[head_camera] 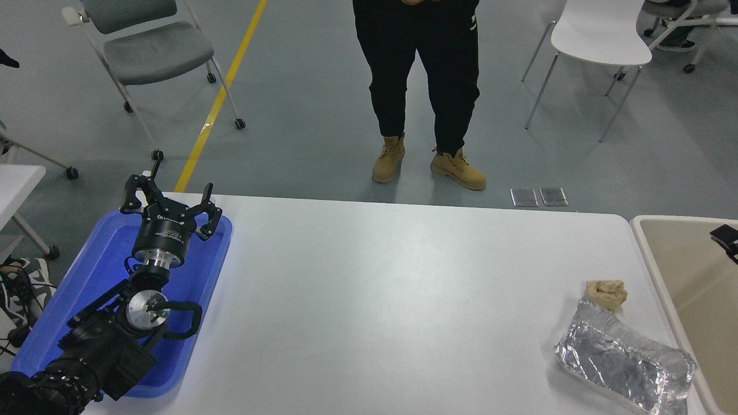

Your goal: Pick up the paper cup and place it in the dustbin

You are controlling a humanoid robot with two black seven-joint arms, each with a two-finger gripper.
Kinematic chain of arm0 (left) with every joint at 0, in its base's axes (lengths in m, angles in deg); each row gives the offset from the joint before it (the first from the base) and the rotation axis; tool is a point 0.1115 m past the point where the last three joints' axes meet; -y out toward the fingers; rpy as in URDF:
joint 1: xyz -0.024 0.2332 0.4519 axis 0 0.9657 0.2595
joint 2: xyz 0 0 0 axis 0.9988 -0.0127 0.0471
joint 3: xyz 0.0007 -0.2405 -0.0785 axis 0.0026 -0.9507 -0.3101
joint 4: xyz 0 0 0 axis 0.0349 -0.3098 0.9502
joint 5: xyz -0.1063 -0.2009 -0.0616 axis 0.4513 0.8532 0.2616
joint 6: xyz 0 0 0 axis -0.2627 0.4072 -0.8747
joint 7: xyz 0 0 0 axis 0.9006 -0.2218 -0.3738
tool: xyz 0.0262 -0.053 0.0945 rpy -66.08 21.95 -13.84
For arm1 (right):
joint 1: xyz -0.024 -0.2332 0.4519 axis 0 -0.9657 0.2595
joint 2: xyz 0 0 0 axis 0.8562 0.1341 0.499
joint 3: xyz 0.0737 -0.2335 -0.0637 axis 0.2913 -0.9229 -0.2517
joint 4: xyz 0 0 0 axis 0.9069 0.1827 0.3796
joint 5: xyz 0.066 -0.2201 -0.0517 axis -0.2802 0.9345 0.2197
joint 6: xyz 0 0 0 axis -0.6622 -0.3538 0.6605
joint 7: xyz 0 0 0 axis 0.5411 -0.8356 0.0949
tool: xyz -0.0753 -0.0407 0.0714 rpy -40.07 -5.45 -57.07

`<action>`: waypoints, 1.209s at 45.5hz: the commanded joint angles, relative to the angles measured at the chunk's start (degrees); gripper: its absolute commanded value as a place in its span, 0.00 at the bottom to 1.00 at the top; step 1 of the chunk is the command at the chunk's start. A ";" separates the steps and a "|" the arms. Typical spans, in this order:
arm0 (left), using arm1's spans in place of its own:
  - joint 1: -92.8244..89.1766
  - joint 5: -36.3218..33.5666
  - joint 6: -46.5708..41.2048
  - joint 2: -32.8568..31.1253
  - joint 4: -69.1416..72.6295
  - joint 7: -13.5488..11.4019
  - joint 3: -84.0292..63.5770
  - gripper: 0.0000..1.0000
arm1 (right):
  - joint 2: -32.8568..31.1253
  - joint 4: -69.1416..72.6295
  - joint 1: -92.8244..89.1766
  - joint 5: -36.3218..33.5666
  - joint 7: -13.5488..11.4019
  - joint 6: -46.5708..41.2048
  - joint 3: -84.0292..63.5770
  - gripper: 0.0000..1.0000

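Showing only beige inside: dustbin (648, 253)

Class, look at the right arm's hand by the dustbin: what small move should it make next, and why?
Probably draw the right hand back, clear of the dustbin. Only its black tip shows, over the bin at the picture's right edge. No paper cup is visible on the table, where just a brown paper wad and foil tray lie. The left hand is parked over the blue tray.
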 commanded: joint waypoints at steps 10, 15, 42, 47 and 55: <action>0.10 -0.03 0.00 0.00 0.02 0.05 0.00 1.00 | -6.79 30.14 23.18 -0.29 -1.90 0.19 1.87 1.00; 0.09 -0.03 0.00 0.00 0.02 0.05 0.00 1.00 | -8.72 38.75 25.73 -0.82 -1.90 0.11 3.29 1.00; 0.01 -0.03 0.00 0.00 0.02 0.05 0.00 1.00 | -5.30 62.85 63.60 1.73 -1.29 -0.68 -39.94 1.00; 0.01 -0.03 0.00 0.00 0.02 0.05 0.00 1.00 | -2.40 65.66 69.58 1.82 -1.29 -0.86 -46.28 1.00; 0.01 -0.03 0.00 0.00 0.02 0.05 0.00 1.00 | 1.03 69.88 74.95 7.08 -1.02 -4.02 -51.55 1.00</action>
